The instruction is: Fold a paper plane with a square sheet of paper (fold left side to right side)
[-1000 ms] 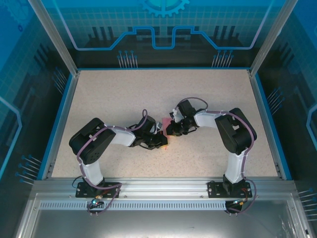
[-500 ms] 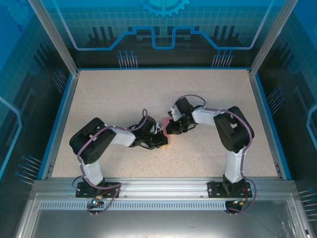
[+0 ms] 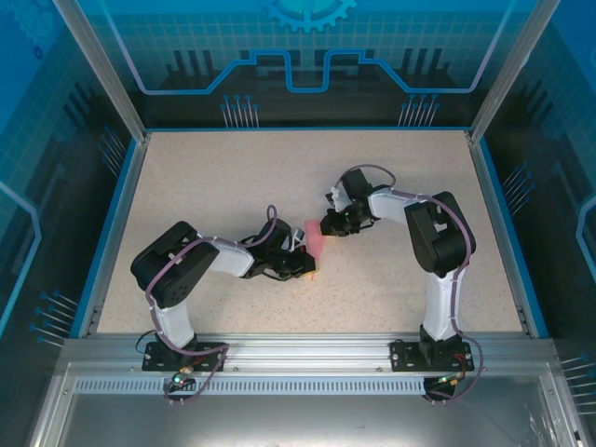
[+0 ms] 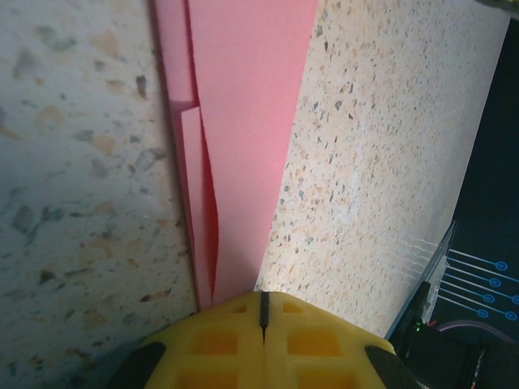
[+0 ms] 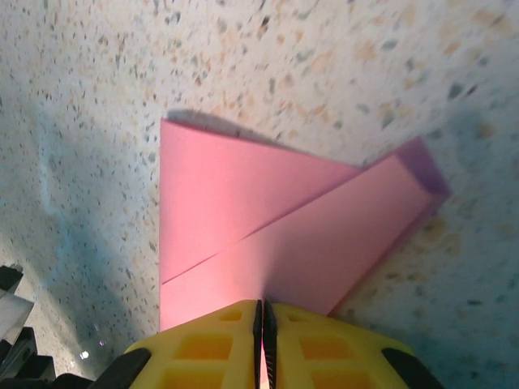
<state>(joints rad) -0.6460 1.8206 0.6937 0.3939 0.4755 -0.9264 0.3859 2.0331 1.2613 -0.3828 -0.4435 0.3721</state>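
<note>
My paper plane lies near the middle of the tabletop, already folded slim; my left gripper is squeezed shut at its near end; my right gripper slides shut over it towards its far end; I think more folds are left.

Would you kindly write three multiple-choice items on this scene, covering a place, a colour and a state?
1. Where does the folded pink paper sheet lie?
A) far left corner
B) between the left hand and the right hand
C) near right edge
2. What colour are the finger pads?
A) green
B) white
C) yellow
3. How do the left hand's jaws stand?
A) shut
B) wide open
C) half open
Key: 1 B, the top view shows it between both hands; 2 C, both wrist views show yellow; 3 A, the pads meet at a thin slit.
</note>
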